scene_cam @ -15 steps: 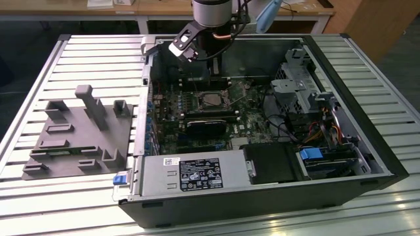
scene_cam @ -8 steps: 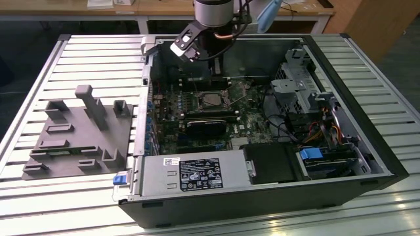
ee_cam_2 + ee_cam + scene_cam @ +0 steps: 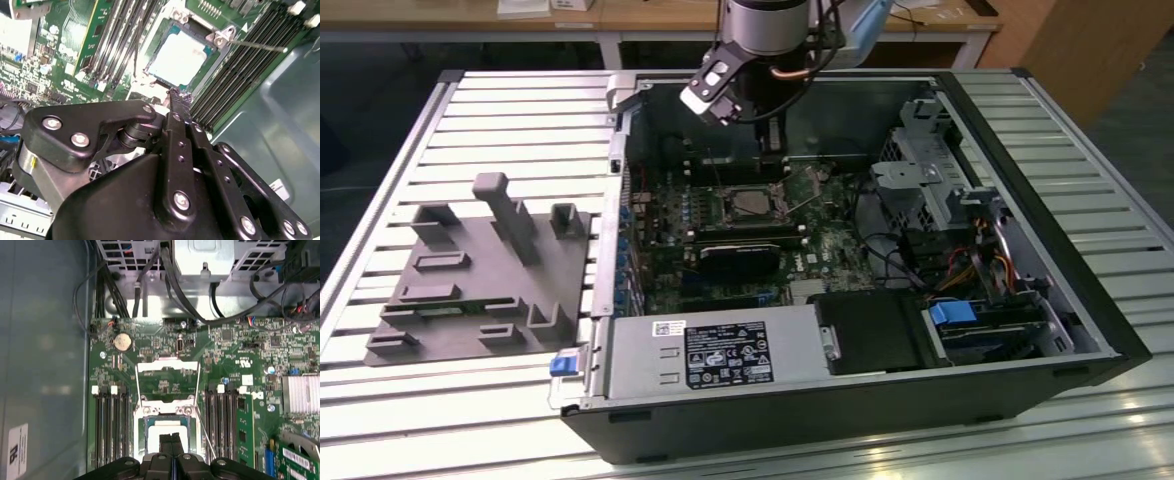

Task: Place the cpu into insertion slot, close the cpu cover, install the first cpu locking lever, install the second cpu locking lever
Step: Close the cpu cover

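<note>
— Slatted metal table (image 3: 520,110), open black computer case (image 3: 854,425) on it, green motherboard (image 3: 230,355) inside. The arm?
— Black gripper (image 3: 171,437) hangs over the board's far part, fingers pressed together, empty.
— The chip?
— Small silver-grey cpu (image 3: 180,57) lies in the dark-framed insertion slot (image 3: 148,435); thin silver cpu cover (image 3: 167,367) stands open. Closing it seems the step in hand; that calls for a gentle push.
— Hidden?
— Part of the slot's edge, behind the gripper.

dim overall; glare on cpu (image 3: 180,57)
</note>
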